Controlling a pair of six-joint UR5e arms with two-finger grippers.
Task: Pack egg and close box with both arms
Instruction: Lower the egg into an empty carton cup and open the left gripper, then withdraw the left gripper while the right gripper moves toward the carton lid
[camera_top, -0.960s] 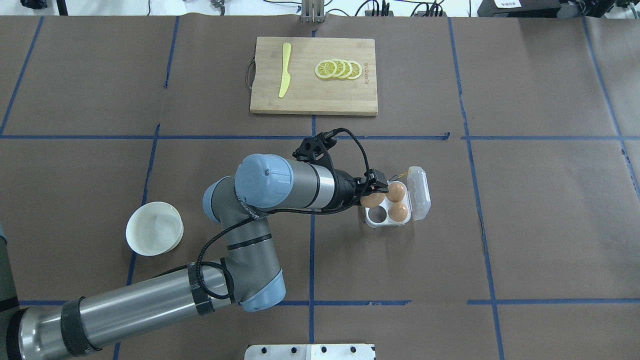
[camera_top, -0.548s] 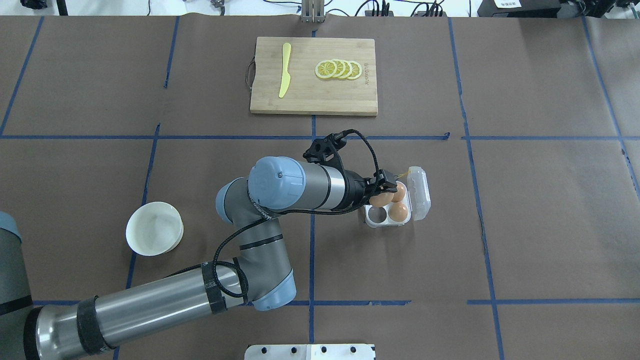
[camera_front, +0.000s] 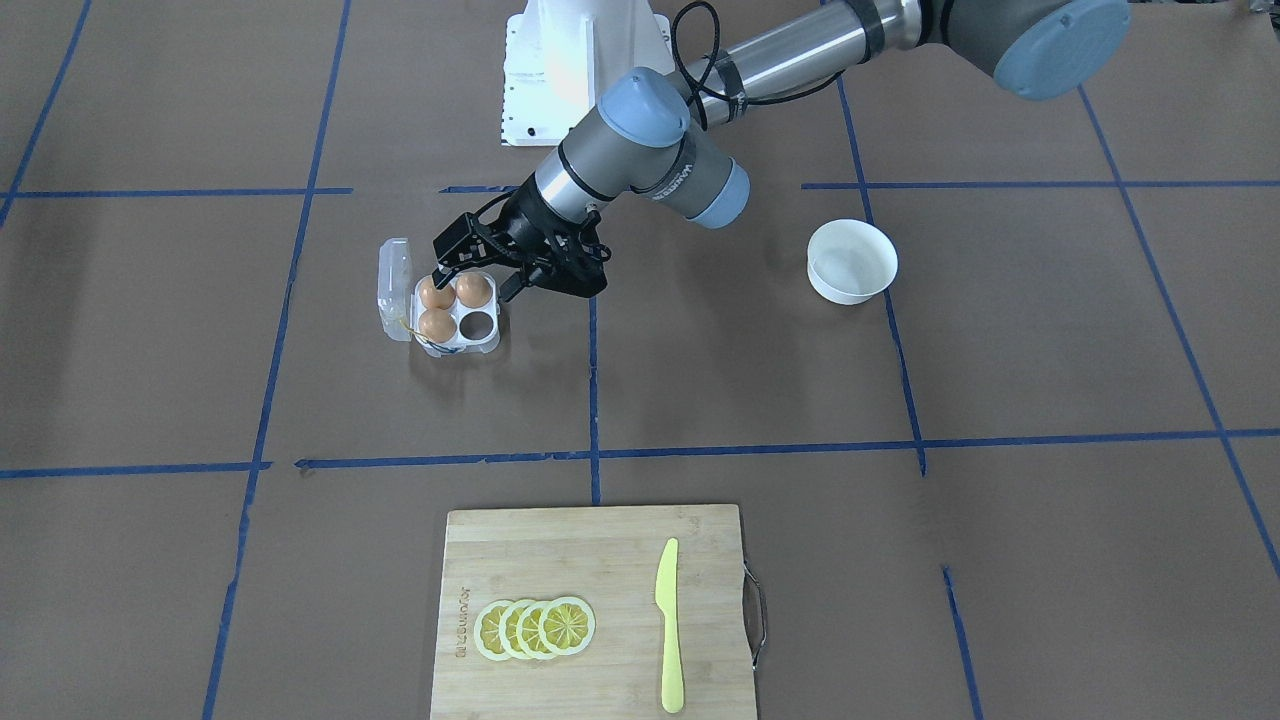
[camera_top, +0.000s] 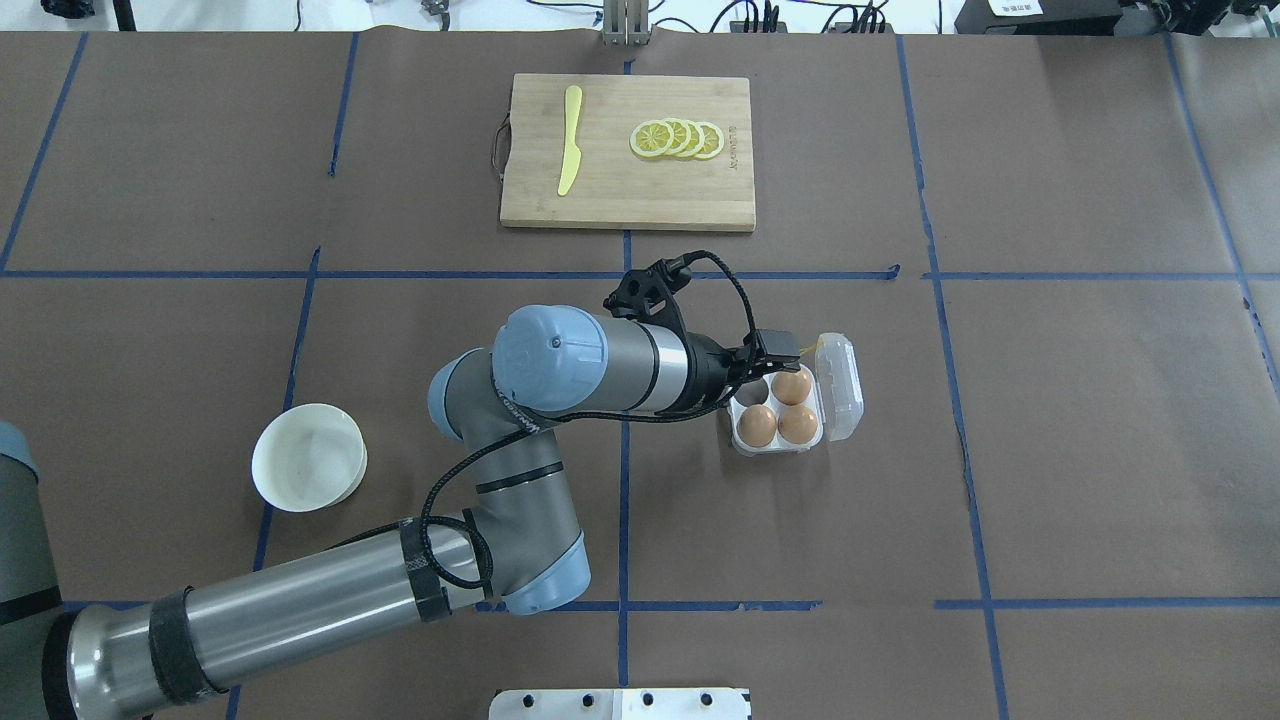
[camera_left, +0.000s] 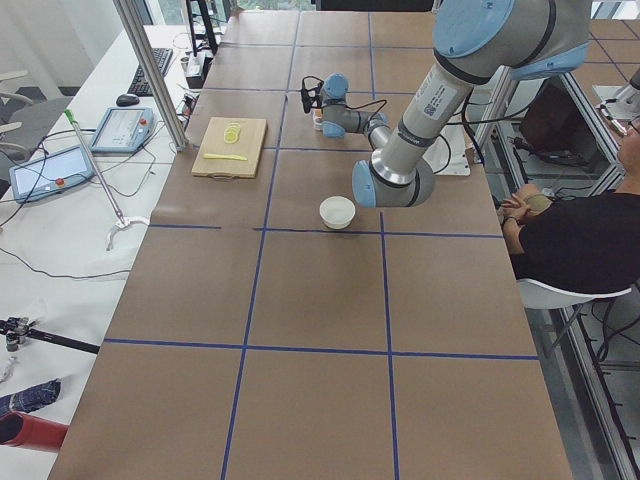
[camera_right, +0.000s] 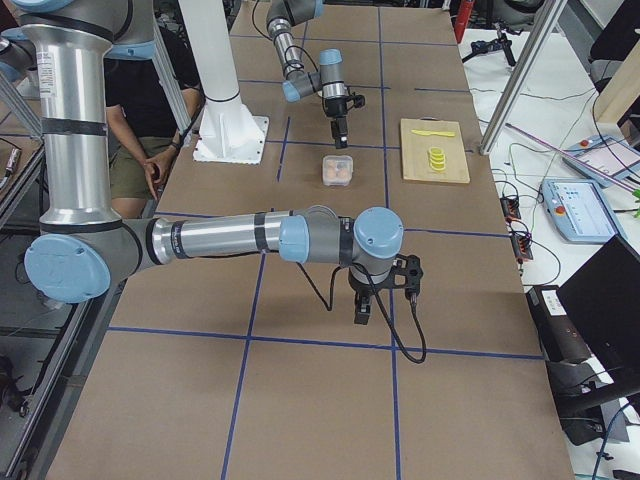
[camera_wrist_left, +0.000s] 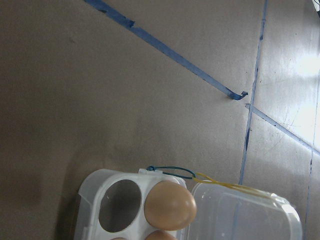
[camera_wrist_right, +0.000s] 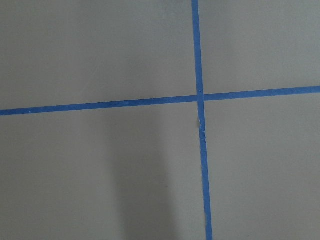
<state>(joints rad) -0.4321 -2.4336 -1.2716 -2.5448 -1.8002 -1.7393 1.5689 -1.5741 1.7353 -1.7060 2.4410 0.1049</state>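
Observation:
The clear four-cell box lies open, its lid flipped to the right. Three tan eggs sit in it: one in the near-left cell, one near-right, one far-right. The far-left cell is empty. My left gripper hangs just above the box's left side, open and empty; it also shows in the front view. The left wrist view shows one egg, the empty cell and the yellow string. My right gripper points down at bare table far from the box; it is open and empty.
A white bowl stands at the left, beside the left arm's elbow. A wooden cutting board at the back holds a yellow knife and lemon slices. A white pedestal stands at the robot's edge.
The left gripper was already over the box with an egg in it and let it go. That egg now sits in the near-left cell, and the gripper is open above the box.

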